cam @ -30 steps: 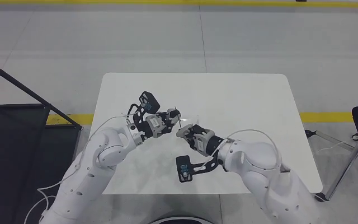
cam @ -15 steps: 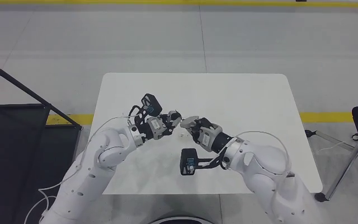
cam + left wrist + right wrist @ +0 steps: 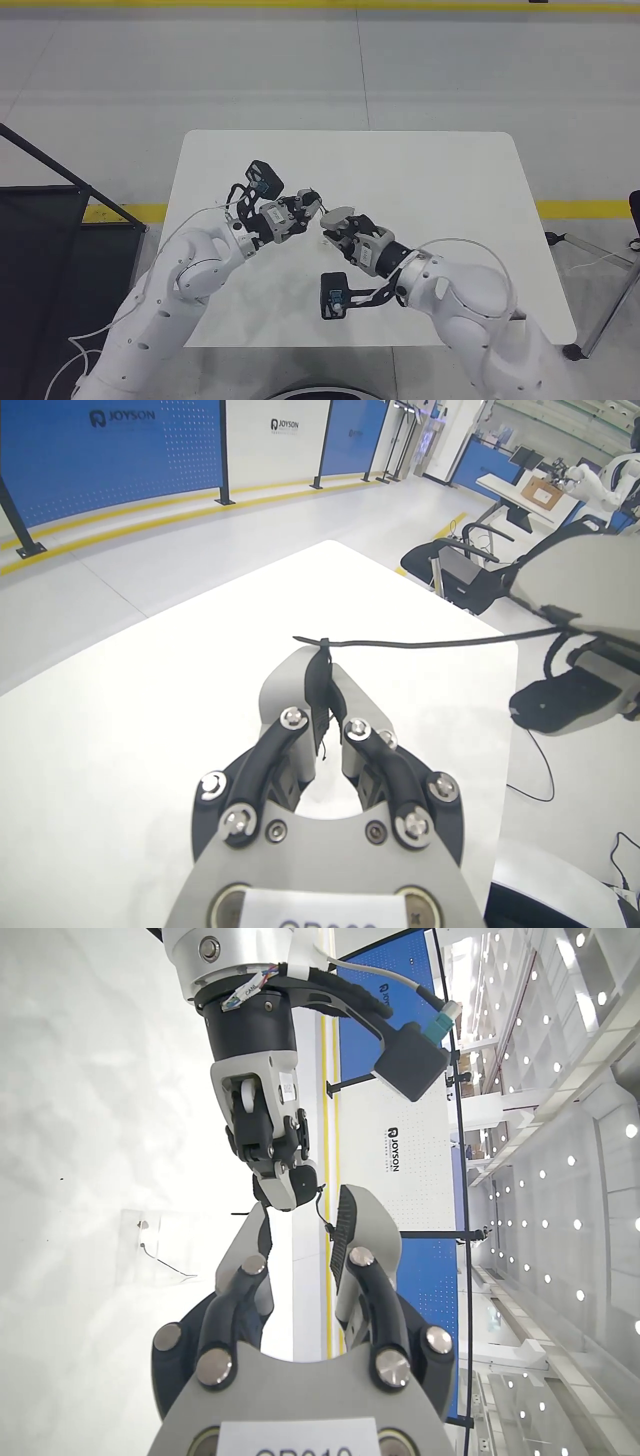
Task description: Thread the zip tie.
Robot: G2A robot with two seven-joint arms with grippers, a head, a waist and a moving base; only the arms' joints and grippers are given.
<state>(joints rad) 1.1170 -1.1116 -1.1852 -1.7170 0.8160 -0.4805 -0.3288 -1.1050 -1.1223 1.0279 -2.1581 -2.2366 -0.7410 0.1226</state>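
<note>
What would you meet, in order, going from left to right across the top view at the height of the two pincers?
A black flat panel beside the table → the left arm's black box-shaped wrist camera → left pincer → right pincer → the right edge of the white rectangular table.

One zip tie (image 3: 425,645), one white table (image 3: 450,180), one left gripper (image 3: 320,672), one right gripper (image 3: 305,1213)
</note>
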